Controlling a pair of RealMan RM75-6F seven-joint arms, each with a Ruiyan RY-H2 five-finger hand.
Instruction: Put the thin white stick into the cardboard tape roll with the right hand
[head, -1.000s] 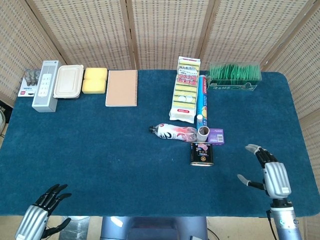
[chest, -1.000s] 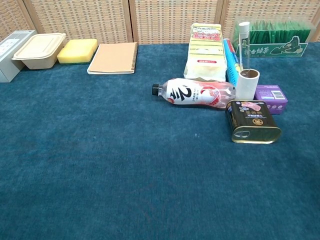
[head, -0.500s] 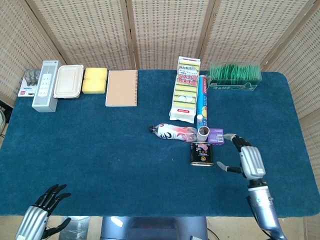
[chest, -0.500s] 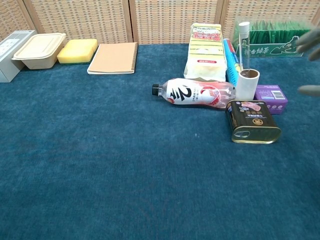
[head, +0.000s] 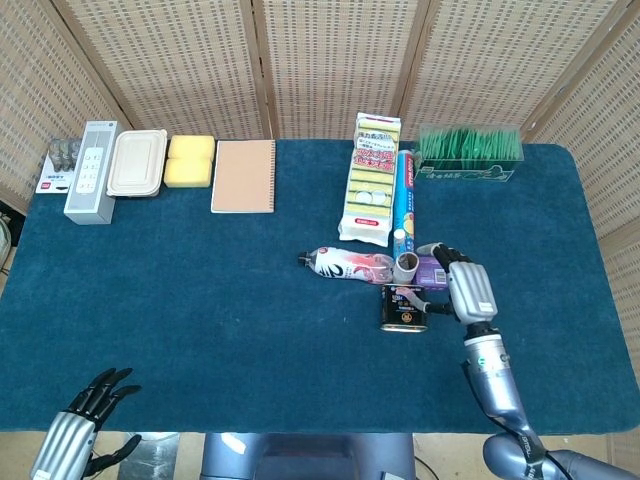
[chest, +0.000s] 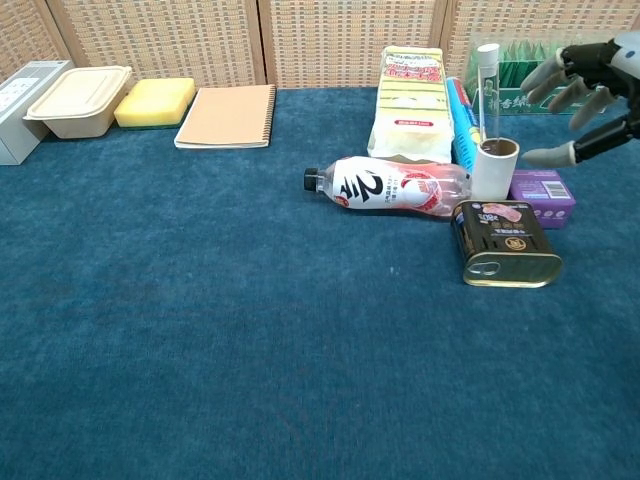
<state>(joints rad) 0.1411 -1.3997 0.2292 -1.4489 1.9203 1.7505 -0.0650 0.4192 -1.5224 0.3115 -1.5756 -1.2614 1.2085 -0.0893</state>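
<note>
The cardboard tape roll (chest: 495, 166) stands upright between the lying bottle and a purple box; the head view shows its open top (head: 406, 266). The thin white stick (chest: 487, 92) rises out of the roll, leaning slightly left, its top (head: 399, 238) visible from above. My right hand (chest: 588, 92) hovers just right of the stick with fingers spread, holding nothing; in the head view this right hand (head: 462, 283) is over the purple box and the can's right edge. My left hand (head: 88, 412) sits low at the near left table edge, fingers apart and empty.
A plastic bottle (chest: 392, 185) lies left of the roll; a tin can (chest: 505, 243) sits in front, a purple box (chest: 542, 188) to the right. Behind stand a sponge pack (chest: 411, 102), blue tube (chest: 462, 118) and green box (chest: 548, 80). Notebook (head: 244, 176), sponge, container and boxed power strip line the back left.
My right hand has moved from the near right of the table forward and left, up to the stick and roll. The stick, roll and left hand have not moved.
</note>
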